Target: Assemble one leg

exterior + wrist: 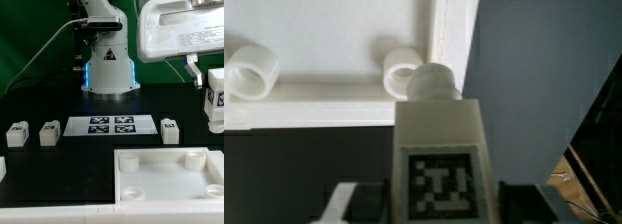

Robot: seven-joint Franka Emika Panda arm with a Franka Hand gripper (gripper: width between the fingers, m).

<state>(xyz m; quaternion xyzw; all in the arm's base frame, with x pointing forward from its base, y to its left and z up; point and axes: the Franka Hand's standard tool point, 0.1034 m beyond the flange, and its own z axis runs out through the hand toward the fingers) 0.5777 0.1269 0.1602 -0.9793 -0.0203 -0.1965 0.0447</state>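
Note:
My gripper (211,88) is shut on a leg (214,104), a small white block with a black-and-white tag, and holds it upright in the air at the exterior view's right. It hangs above the right front corner of the large white tray-like piece (150,176). In the wrist view the held leg (436,130) stands between my dark fingers (363,203), its tip close to the rim of the tray-like piece (446,35), beside a round socket (404,68). Three more legs lie on the table: two at the left (16,133) (49,132), one right of centre (169,128).
The marker board (110,125) lies in front of the robot base (107,70). A second round socket (249,70) shows in the tray-like piece. A small white part (2,168) sits at the exterior view's left edge.

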